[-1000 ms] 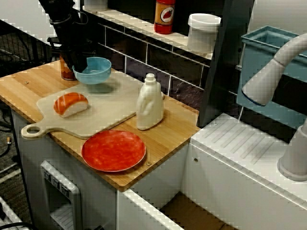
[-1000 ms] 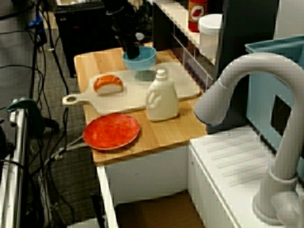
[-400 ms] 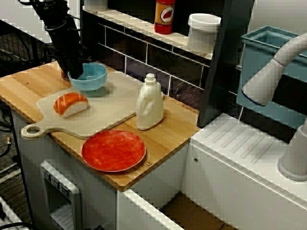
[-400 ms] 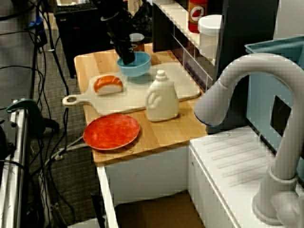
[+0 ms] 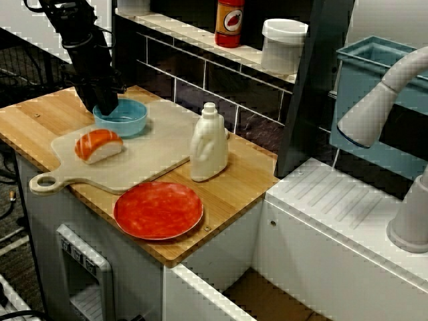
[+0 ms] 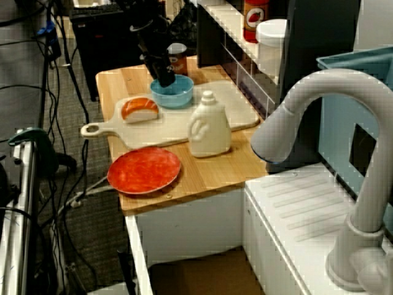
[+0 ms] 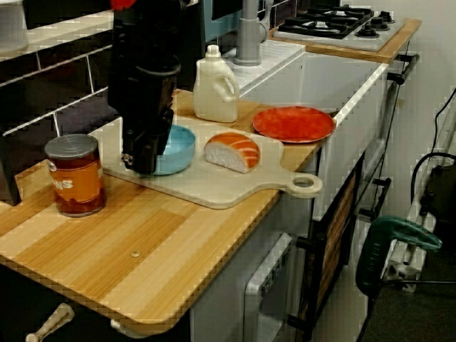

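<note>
Blue plastic fills the space under my gripper [image 5: 105, 107]: a small blue bowl [image 5: 130, 120] sits upright on the far left corner of the pale cutting board [image 5: 154, 150]. I am closed on its left rim, one finger inside the bowl and the other outside. In the view from the can's end my gripper [image 7: 142, 162] covers the near edge of the bowl [image 7: 178, 149], so the fingertips themselves are hidden there. In the view from the sink end, my gripper [image 6: 164, 78] comes down steeply onto the back rim of the bowl [image 6: 178, 95].

Just beside the bowl, toward the board's handle, lies a piece of salmon sushi [image 5: 99, 145], near the bowl but not touching it. A white jug bottle [image 5: 208, 144] stands upright at the board's right edge, well apart from the bowl. A red plate [image 5: 158, 210] lies on the wooden surface [image 5: 40, 120] in front of the board, close to its front edge.

Behind me, off the board, a red-labelled can [image 7: 74, 175] stands on the surface near the tiled wall. On the shelf above the tiles are a red bottle [image 5: 229, 22] and a white tub [image 5: 283, 45].
</note>
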You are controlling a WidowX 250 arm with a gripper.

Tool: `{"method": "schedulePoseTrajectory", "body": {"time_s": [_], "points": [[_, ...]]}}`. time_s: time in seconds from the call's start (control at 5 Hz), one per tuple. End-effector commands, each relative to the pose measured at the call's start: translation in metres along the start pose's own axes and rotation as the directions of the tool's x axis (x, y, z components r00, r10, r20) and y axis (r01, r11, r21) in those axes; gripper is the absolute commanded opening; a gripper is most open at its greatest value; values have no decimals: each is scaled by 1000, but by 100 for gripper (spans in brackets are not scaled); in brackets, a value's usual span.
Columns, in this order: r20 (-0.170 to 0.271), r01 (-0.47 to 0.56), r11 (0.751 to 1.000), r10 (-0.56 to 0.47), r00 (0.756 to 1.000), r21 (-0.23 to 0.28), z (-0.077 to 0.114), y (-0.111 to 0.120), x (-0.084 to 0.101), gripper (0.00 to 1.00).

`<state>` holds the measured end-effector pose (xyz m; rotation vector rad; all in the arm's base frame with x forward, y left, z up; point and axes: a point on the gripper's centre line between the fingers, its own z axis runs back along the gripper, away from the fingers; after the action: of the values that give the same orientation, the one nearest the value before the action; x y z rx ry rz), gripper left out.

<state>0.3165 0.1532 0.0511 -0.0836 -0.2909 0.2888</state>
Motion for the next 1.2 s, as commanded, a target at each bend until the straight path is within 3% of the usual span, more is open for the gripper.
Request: {"method": "schedulePoseTrajectory", "body": {"time_s": [0.0,0.6,0.8,1.0], "points": [[59,12,1000,-13,998,7,20,0,12,100],[13,70,995,-69,998,-77,36,-20,10,100],[29,116,986,-114,993,-123,49,-26,8,100],[52,149,980,-143,988,-135,63,-32,2,100]]}}
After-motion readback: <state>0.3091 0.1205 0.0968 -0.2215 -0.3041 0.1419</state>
